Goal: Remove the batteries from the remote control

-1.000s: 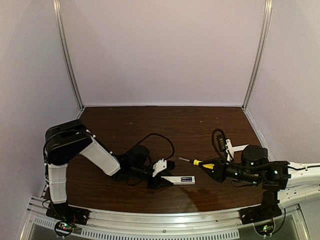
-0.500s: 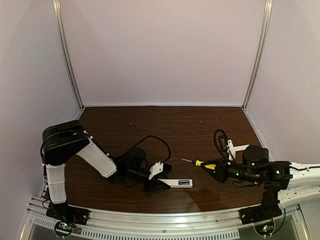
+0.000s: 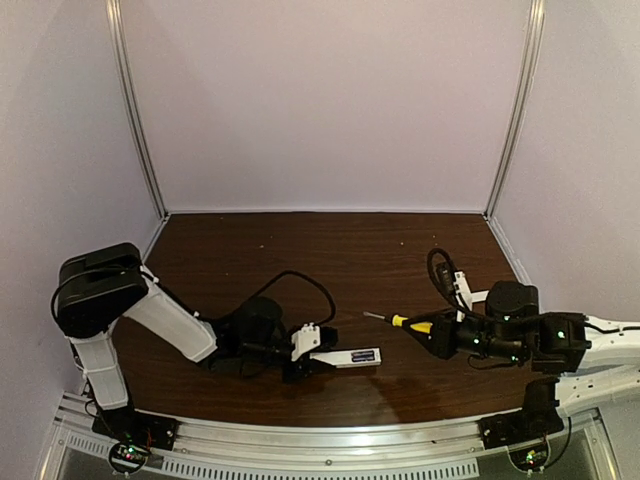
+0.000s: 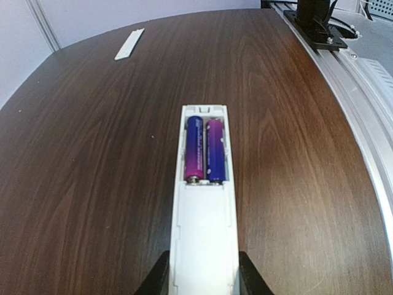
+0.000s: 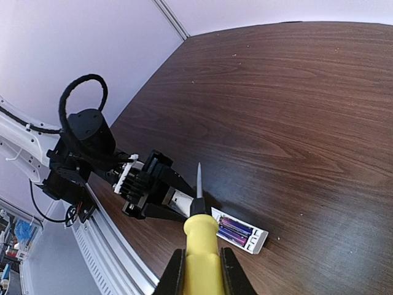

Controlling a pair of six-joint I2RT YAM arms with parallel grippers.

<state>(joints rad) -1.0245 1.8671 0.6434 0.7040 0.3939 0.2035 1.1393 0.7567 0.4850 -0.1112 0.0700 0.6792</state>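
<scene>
As I look down from the overhead camera, I count two arms and one remote control (image 3: 350, 357), a slim white plastic bar in the lower centre of the frame over the dark wood-grain worktop (image 3: 330, 250). My left pincer (image 3: 312, 355) is clenched on its left end. Right of centre, my right pincer (image 3: 432, 333) is clamped on one screwdriver (image 3: 405, 323). Its yellow handle and thin metal shaft point left, and the tip sits near the remote control's right end without touching it.

On the left wrist camera, the remote control runs up from the bottom centre, with one black finger (image 4: 158, 278) pressed against each long side. Its open compartment at the far end holds two batteries (image 4: 196, 149). They are glossy purple-blue cylinders lying side by side, both seated in the bay. One flat white cover strip (image 4: 129, 44) lies at the upper left on the worktop, well apart from everything else.

On the right wrist camera, the screwdriver's smooth yellow handle fills the bottom centre, gripped between two black fingers (image 5: 174, 273), and its grey shaft points up the frame. Just right of the handle lies the open end of the remote control, with both batteries showing in the bay. The left pincer grips the other end, at lower left of centre.
</scene>
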